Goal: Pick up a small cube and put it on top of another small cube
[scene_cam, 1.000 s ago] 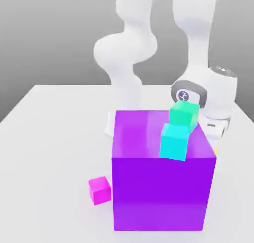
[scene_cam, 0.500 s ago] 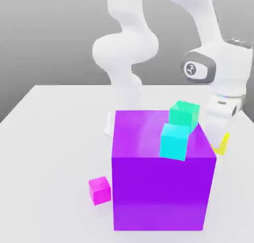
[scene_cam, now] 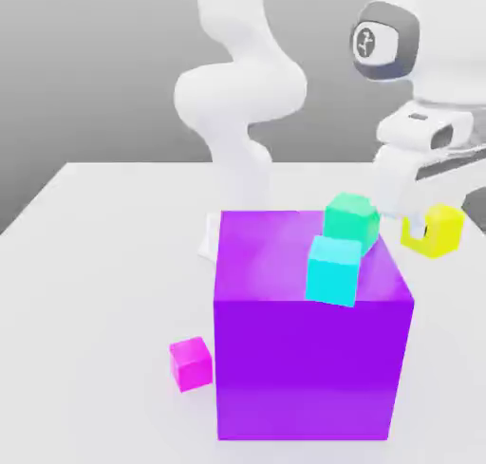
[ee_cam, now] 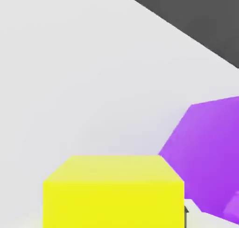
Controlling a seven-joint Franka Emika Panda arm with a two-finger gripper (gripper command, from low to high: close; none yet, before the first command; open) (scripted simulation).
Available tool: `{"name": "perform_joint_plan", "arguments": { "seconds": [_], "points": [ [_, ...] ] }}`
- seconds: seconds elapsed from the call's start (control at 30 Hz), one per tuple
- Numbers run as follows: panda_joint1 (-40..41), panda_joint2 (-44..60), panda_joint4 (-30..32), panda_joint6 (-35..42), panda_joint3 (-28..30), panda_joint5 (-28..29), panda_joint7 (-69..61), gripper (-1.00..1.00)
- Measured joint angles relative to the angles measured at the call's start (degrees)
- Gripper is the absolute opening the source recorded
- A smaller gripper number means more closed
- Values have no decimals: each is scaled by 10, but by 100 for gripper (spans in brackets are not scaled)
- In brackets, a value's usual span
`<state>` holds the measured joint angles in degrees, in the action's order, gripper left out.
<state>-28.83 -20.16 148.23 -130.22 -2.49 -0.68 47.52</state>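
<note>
Arm has risen since a second ago; the hand (scene_cam: pixel 424 227), then low behind the big purple block (scene_cam: pixel 308 329), now hangs beside it with the yellow cube (scene_cam: pixel 434 230) lifted clear of the bench (scene_cam: pixel 104 263). Hand clamped shut on that cube. Pick-up looks done. Left to do: carry it over and set it on another small cube, green (scene_cam: pixel 352 216) or cyan (scene_cam: pixel 333 269) atop the block, or the pink one (scene_cam: pixel 191 362) on the bench.

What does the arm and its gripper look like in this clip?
The arm is glossy white with thick, rounded, bulbous links. Near the wrist sits a dark grey round cap bearing a small white mark. The hand is a white boxy block with a dark slot on its face, ending in the gripper with pale fingers. No cables are visible.
</note>
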Motion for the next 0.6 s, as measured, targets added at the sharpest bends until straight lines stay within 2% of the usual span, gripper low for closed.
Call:
{"name": "perform_joint_plan", "arguments": {
  "seconds": [0.33, 0.47, 0.5, 0.6],
  "points": [
    [72, -127, -36, 180, 11, 3, 119, -100],
    [78, -125, 20, 126, 11, -5, 130, -100],
    [79, -119, 36, 104, 10, -6, 130, 100],
    [79, -119, 36, 104, 10, -6, 130, 100]
  ]
}}
